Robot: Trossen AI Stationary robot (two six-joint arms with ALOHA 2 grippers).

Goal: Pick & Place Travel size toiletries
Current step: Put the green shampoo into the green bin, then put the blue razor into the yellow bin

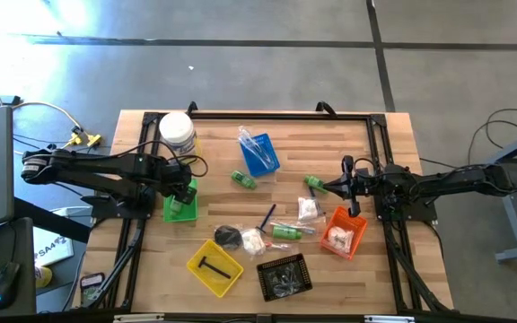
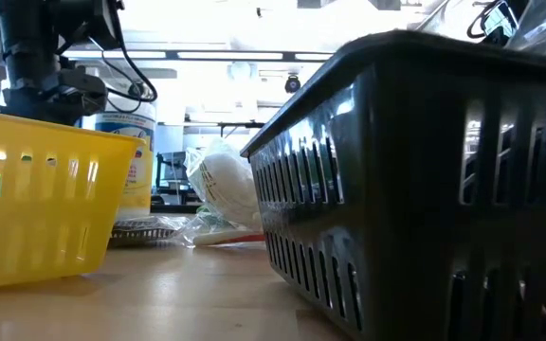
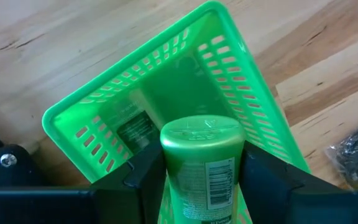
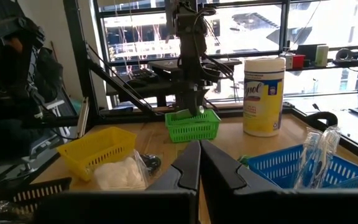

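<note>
My left gripper (image 3: pixel 201 169) hovers over the green tray (image 1: pixel 180 206), opening around a green bottle (image 3: pixel 201 155). Another green bottle with a dark label (image 3: pixel 135 127) lies in that tray. My right gripper (image 1: pixel 335 187) is shut and holds nothing; it hangs above the table beside the orange tray (image 1: pixel 344 235), which holds white sachets. Loose green bottles (image 1: pixel 244 179), (image 1: pixel 312 184), (image 1: pixel 285 231) lie on the table. Wrapped toothbrushes stand in the blue tray (image 1: pixel 258 154). A black T-shaped piece (image 1: pixel 212 266) lies in the yellow tray. My left gripper has the green bottle between its two fingers, one on each side of the body just below the base end. The fingers point down from above. The bottle is lifted clear above the green tray (image 3: pixel 166 93), cap end toward the tray.
The big white tub (image 1: pixel 177 133) stands at the far edge behind the green tray. The black tray (image 1: pixel 284 275) and yellow tray (image 1: pixel 214 266) sit near the front edge. A dark bag (image 1: pixel 229 237) and white packets (image 1: pixel 253 240) lie mid-table.
</note>
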